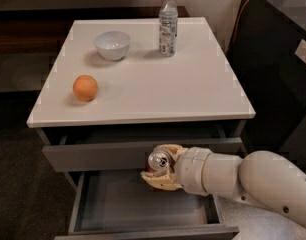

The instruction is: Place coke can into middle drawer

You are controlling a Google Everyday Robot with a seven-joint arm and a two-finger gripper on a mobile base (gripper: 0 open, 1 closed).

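My gripper [161, 168] is shut on the coke can [157, 161], whose silver top faces the camera; only a sliver of red shows. It holds the can in front of the upper drawer front, just above the pulled-out middle drawer [143, 208], whose grey interior lies open below. The white arm reaches in from the lower right. The can hangs over the drawer's back middle and is not resting on its floor.
On the white cabinet top [193, 89] stand an orange [85, 88] at the left, a white bowl [112, 44] at the back and a clear water bottle [167, 23] at the back right. A dark cabinet [278, 59] stands to the right.
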